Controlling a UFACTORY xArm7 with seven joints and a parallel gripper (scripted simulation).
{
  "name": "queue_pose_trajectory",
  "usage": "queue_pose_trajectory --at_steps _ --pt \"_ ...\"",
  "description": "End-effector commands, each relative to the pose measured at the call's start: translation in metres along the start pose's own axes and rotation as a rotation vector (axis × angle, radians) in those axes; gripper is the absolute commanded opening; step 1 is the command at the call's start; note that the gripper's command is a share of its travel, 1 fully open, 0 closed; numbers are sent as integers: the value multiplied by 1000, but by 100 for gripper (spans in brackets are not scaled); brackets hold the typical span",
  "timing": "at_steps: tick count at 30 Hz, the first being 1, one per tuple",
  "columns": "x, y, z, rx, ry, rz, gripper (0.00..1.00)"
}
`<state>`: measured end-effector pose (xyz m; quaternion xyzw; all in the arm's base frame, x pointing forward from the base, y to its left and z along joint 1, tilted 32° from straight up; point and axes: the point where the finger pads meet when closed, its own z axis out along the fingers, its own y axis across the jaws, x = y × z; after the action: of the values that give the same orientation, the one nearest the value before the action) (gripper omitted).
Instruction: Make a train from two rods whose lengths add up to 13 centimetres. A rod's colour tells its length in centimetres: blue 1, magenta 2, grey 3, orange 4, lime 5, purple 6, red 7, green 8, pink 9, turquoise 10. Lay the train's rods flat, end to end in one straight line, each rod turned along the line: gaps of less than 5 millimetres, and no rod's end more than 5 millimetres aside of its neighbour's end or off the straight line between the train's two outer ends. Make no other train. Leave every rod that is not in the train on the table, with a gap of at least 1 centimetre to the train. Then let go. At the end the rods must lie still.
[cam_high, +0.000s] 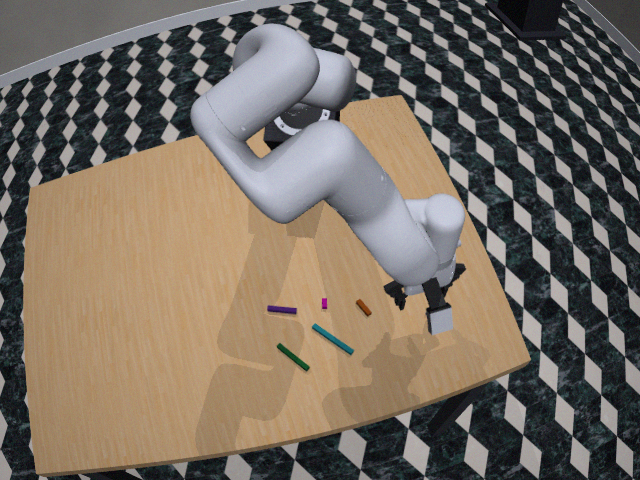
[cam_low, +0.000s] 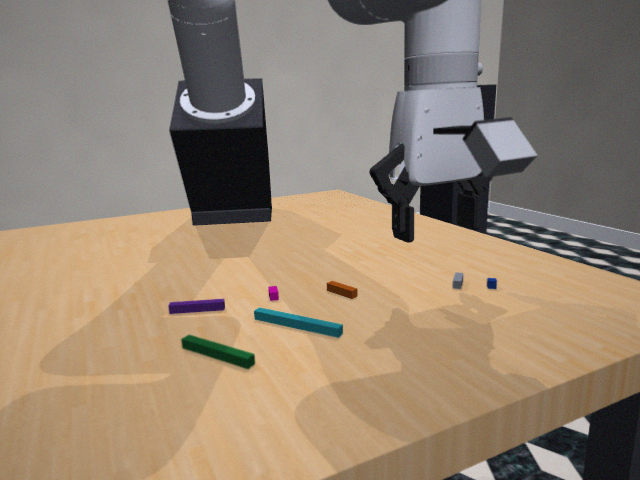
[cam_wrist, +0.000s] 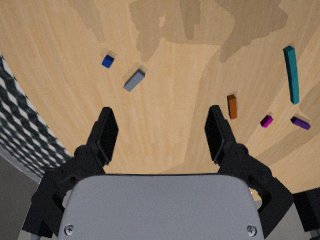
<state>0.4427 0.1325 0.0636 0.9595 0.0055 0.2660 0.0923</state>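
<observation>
My gripper (cam_high: 413, 300) (cam_low: 434, 226) (cam_wrist: 160, 117) is open and empty, hanging well above the right part of the wooden table (cam_high: 103, 232) (cam_low: 77, 248) (cam_wrist: 167, 0). Below and ahead of it lie a short grey rod (cam_low: 457, 280) (cam_wrist: 134, 80) and a tiny blue rod (cam_low: 491, 283) (cam_wrist: 108, 62), a little apart; the arm hides both in the top view. To the left lie an orange rod (cam_high: 363, 307) (cam_low: 341, 289) (cam_wrist: 232, 106), a magenta rod (cam_high: 324, 303) (cam_low: 273, 292) (cam_wrist: 267, 120), a purple rod (cam_high: 281, 309) (cam_low: 196, 305) (cam_wrist: 300, 122), a long turquoise rod (cam_high: 332, 338) (cam_low: 298, 322) (cam_wrist: 291, 74) and a green rod (cam_high: 293, 357) (cam_low: 217, 351). All lie flat and apart.
The robot's black base block (cam_low: 222, 155) stands at the back of the table. The table's right edge is close to the blue rod. The grey wrist camera box (cam_high: 440, 319) (cam_low: 498, 144) sticks out beside the gripper. A black pedestal (cam_high: 527, 15) stands on the floor beyond.
</observation>
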Motion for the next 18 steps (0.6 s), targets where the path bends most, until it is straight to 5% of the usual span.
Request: queue_pose_trajectory --at_steps 1,3,4,15,18 --pt "11 36 -2 -1 8 167 100" --pt "11 36 -2 -1 8 167 100" --pt "15 61 -3 -1 10 287 100" --pt "3 152 -4 -11 -2 742 100" --pt "1 156 -3 -12 -3 767 100"
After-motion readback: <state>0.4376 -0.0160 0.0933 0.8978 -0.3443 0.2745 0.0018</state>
